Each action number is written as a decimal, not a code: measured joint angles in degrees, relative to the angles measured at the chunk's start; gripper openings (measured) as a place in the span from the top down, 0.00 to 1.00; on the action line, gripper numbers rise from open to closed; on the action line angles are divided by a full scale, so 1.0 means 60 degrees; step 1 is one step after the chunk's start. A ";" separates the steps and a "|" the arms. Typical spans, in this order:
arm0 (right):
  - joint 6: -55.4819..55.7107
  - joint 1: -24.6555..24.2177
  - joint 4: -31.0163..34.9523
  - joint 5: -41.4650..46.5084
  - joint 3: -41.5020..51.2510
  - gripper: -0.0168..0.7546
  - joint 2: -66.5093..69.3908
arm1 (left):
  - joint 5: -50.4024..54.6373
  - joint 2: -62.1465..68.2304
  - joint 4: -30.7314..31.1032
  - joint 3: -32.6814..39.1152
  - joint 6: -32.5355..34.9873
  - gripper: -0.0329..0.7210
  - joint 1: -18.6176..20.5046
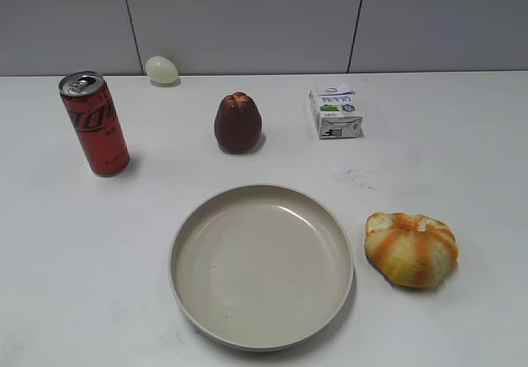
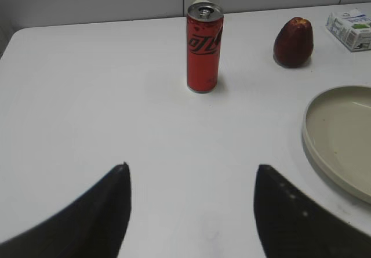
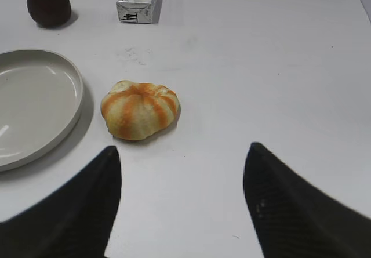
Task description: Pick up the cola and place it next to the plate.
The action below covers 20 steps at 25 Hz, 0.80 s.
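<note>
The cola (image 1: 94, 124) stands up straight on the white table (image 1: 462, 136), far over at the 10 o'clock side of the plate (image 1: 261, 265) and well apart from it. Its silver top faces up. The plate sits in the middle near the front, with nothing in it.

A dark red fruit (image 1: 238, 123) stands at 12 o'clock from the plate. A small milk box (image 1: 335, 111) is at 1 o'clock. A pale egg (image 1: 162, 69) lies by the wall, behind the cola. An orange striped bun (image 1: 412, 248) rests just beside the plate at 3 o'clock.

The left gripper (image 2: 191, 209) has its two fingers wide apart and holds nothing. The cola is straight ahead of it, not touching. The right gripper (image 3: 182, 203) is wide apart too, with the bun in front of it.
</note>
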 joint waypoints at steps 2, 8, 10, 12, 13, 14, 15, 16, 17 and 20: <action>0.0000 0.0000 0.0000 0.0000 0.0000 0.29 0.0000 | 0.0000 0.0000 0.0000 0.0000 0.0000 0.29 0.0000; 0.0000 0.0000 0.0000 0.0000 0.0000 0.29 0.0000 | 0.0000 0.0000 0.0000 0.0000 0.0000 0.29 0.0000; 0.0000 0.0000 0.0000 0.0000 0.0000 0.29 0.0000 | 0.0000 0.0000 0.0000 0.0000 0.0000 0.29 0.0000; 0.0000 0.0000 0.0000 0.0000 0.0000 0.29 0.0000 | 0.0000 0.0000 0.0000 0.0000 0.0000 0.29 0.0000; 0.0000 0.0000 0.0000 0.0000 0.0000 0.29 0.0000 | 0.0000 0.0000 0.0000 0.0000 0.0000 0.29 0.0000; 0.0000 0.0000 0.0000 0.0000 0.0000 0.29 0.0000 | 0.0000 0.0000 0.0000 0.0000 0.0000 0.29 0.0000; 0.0000 0.0000 0.0000 0.0000 0.0000 0.29 0.0000 | 0.0000 0.0000 0.0000 0.0000 0.0000 0.29 0.0000; 0.0000 0.0000 0.0000 0.0000 0.0000 0.29 0.0000 | 0.0000 0.0000 0.0000 0.0000 0.0000 0.29 0.0000; 0.0000 0.0000 0.0000 0.0000 0.0000 0.29 0.0000 | 0.0000 0.0000 0.0000 0.0000 0.0000 0.29 0.0000; 0.0000 0.0000 0.0000 0.0000 0.0000 0.29 0.0000 | 0.0000 0.0000 0.0000 0.0000 0.0000 0.29 0.0000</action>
